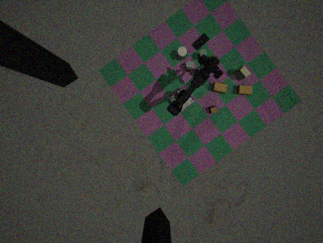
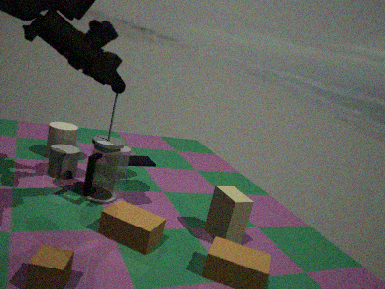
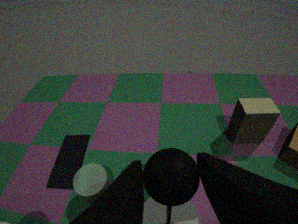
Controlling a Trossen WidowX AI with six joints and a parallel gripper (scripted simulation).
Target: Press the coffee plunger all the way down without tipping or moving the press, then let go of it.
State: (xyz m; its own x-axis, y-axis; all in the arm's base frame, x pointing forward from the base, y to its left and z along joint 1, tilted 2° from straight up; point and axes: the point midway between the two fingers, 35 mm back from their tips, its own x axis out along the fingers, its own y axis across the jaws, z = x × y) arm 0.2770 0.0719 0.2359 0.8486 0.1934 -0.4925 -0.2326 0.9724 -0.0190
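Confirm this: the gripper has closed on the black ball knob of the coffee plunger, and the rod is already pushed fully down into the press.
Not quite. The gripper has closed on the black ball knob, but the thin rod rises high above the glass coffee press, not pushed down, as the exterior view shows.

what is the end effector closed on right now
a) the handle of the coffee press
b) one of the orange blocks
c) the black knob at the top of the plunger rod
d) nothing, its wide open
c: the wrist view shows the end effector closed on either side of the black knob, and the rod still stands tall above the coffee press.
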